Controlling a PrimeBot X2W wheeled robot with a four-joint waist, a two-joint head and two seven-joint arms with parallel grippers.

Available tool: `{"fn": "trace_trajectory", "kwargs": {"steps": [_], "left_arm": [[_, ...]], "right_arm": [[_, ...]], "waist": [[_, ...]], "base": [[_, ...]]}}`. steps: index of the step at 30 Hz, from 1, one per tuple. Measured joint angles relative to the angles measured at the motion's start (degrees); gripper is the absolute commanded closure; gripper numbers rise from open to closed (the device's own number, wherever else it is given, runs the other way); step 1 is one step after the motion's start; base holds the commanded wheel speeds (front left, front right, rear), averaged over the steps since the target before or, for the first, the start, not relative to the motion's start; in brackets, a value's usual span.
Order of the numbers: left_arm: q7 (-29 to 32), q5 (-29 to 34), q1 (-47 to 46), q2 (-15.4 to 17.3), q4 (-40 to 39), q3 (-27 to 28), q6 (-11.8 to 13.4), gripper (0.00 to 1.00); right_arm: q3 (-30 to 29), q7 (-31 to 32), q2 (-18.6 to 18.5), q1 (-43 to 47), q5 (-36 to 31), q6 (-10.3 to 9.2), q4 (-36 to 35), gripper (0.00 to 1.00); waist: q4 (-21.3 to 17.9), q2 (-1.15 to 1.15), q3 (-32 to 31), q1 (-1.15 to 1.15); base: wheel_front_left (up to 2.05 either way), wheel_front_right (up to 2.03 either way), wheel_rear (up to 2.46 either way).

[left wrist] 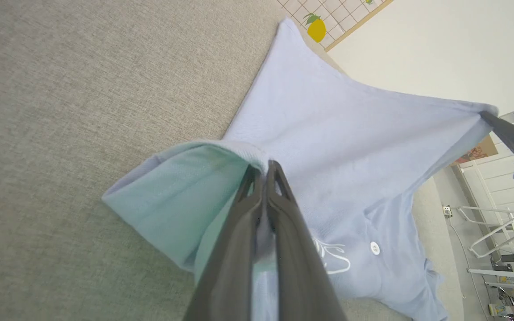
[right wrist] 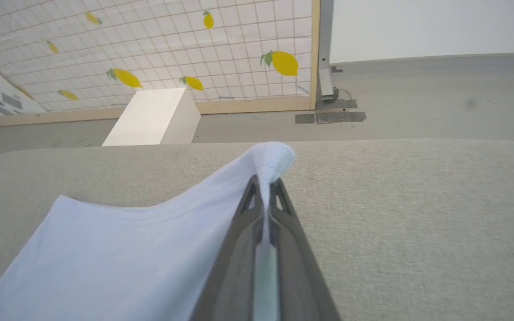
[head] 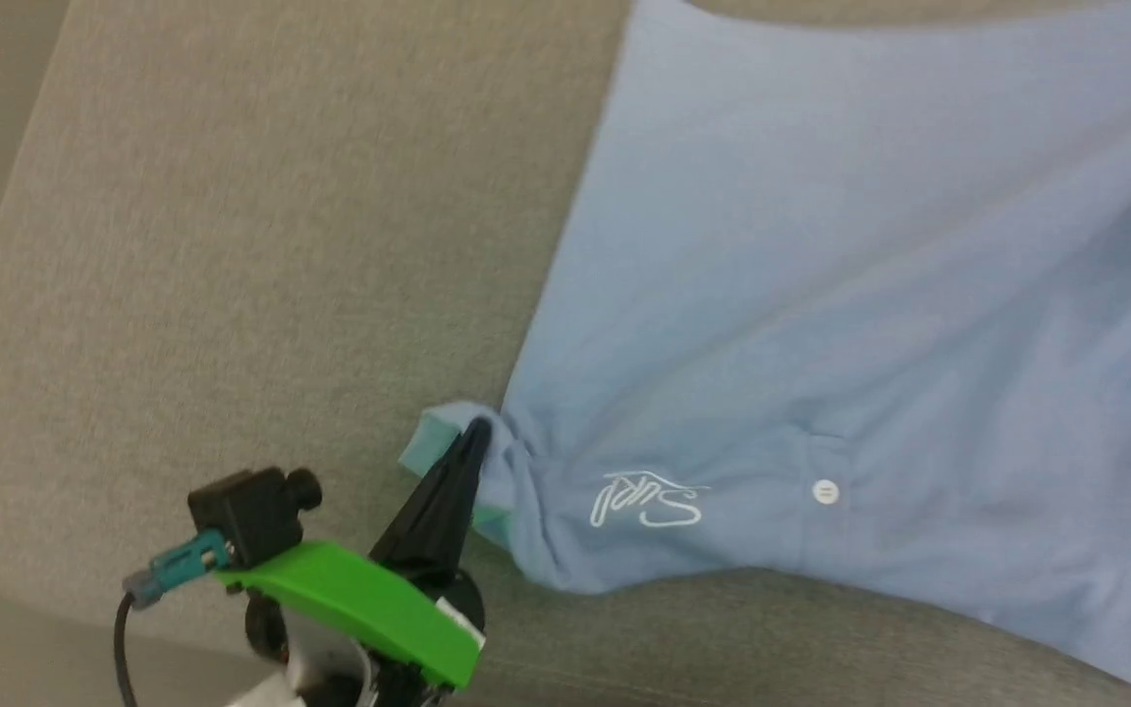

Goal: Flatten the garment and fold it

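Observation:
The light blue polo shirt lies stretched over the grey fabric surface, its white script logo and white button facing up. My left gripper is shut on a bunched sleeve at the shirt's left edge; in the left wrist view the gripper pinches the polo shirt where the pale inner lining shows. My right gripper is shut on another corner of the polo shirt, lifted off the surface. In the left wrist view the right gripper pulls that corner taut.
The grey surface has a rounded edge at the left and near side. Beyond it stand a white box, a lemon-patterned tiled wall panel and bare grey floor. White metal racks stand off to the side.

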Motion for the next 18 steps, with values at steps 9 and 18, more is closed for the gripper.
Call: {"fn": "trace_trajectory", "kwargs": {"steps": [9,18], "left_arm": [[0.1,-2.1,6.3,1.8,-0.7,2.0,0.8,1.0],[1.3,-2.8,8.5,2.4,-1.5,1.6,1.2,1.0]], "right_arm": [[-13.5,3.9,4.9,22.3,5.3,0.0,-17.7,1.0],[-19.8,8.9,18.2,46.5,6.3,0.0,-28.3,1.0]], "waist": [[-5.8,0.0,-8.4,0.0],[-10.5,0.0,-13.2,0.0]], "base": [[0.0,0.0,0.0],[0.0,0.0,0.0]]}}
